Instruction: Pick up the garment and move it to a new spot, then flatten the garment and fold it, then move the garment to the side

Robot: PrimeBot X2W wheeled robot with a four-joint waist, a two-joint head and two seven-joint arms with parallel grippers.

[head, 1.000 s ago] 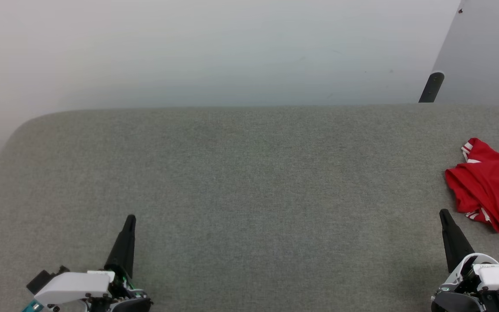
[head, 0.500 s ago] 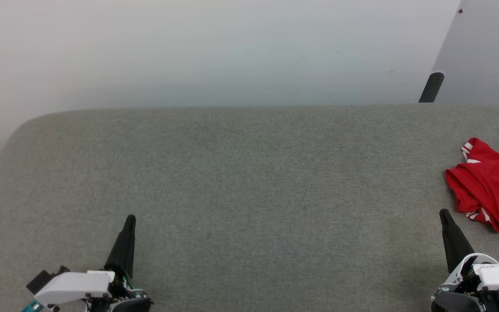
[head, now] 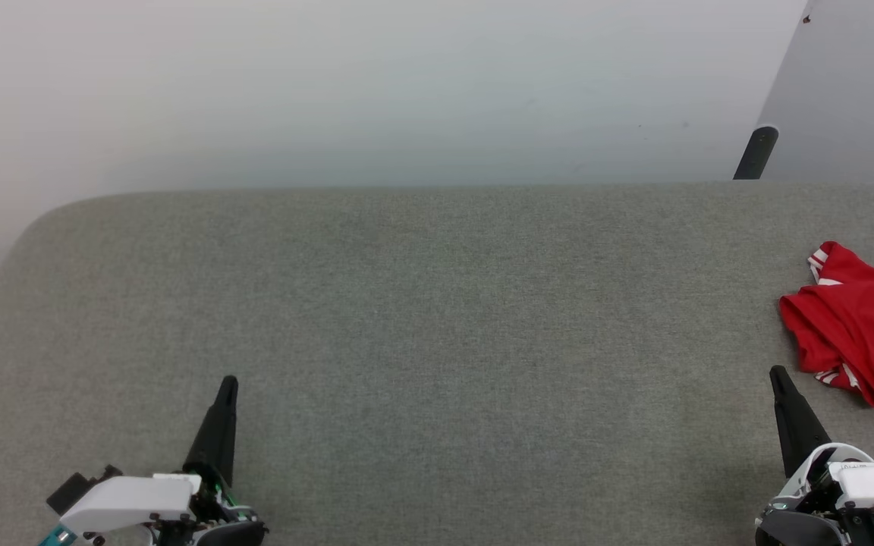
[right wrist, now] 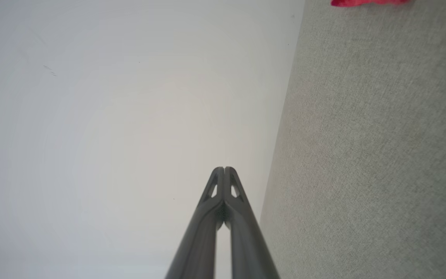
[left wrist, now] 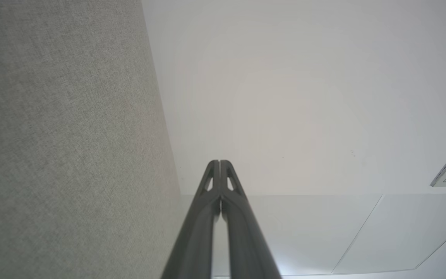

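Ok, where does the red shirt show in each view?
Head: shirt crumpled at the right edge, on the grey pad, beyond the right gripper.
Right wrist: a red sliver of it at the top edge, right of centre.
Left wrist: pad at left, white wall at right.
Shared landmark: the pad's far edge against the wall.

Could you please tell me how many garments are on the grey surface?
1. The garment lies crumpled at the right side of the grey surface, cut off by the head view's edge; more may lie beyond it.
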